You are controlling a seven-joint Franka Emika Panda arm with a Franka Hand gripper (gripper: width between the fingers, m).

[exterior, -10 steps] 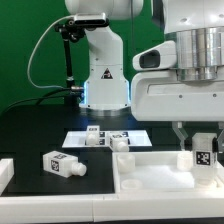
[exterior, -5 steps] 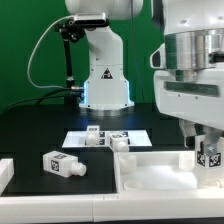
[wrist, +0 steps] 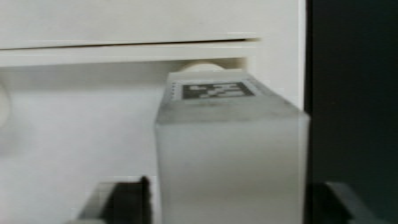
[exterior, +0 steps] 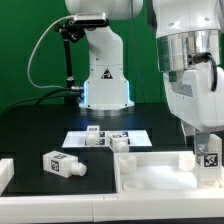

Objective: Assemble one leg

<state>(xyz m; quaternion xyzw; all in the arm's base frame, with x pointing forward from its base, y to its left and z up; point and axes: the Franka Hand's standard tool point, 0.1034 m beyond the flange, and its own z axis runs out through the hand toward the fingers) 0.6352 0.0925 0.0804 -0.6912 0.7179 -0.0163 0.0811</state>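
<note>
Black table [exterior: 30, 130], green backdrop. Your gripper [exterior: 206, 146] is at the exterior view's right, above the white panel [exterior: 150, 178]. Its fingers [wrist: 125, 205] are clamped on both sides of the leg [exterior: 209, 157], which is upright with its tag showing. Can't tell if its lower end touches the panel. A loose peg [exterior: 62, 163] lies on the table, well apart at the exterior view's left, in front of the marker board [exterior: 78, 138].
</note>
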